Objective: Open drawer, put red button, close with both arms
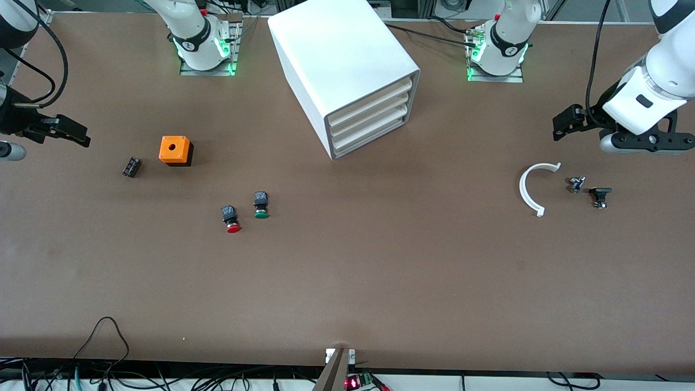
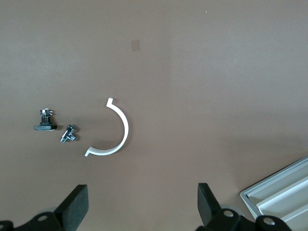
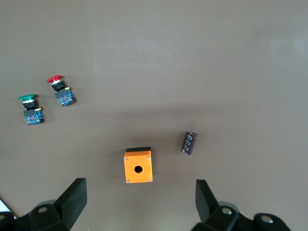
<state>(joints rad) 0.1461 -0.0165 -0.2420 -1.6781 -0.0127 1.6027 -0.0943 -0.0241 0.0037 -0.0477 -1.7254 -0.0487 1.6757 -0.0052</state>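
Red button [image 1: 232,219] lies nearer the camera than the shut drawer [image 1: 372,119], closer to the right gripper [image 3: 139,202], both grippers' fingers spread, left gripper [image 2: 142,207] waiting.

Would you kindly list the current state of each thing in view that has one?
White plastic middle drawer: shut.
Red mushroom-cap push button: lying on its side on the table, untouched.
Green-capped push button: lying on its side beside it.
Left tool: open, empty.
Right tool: open, empty.
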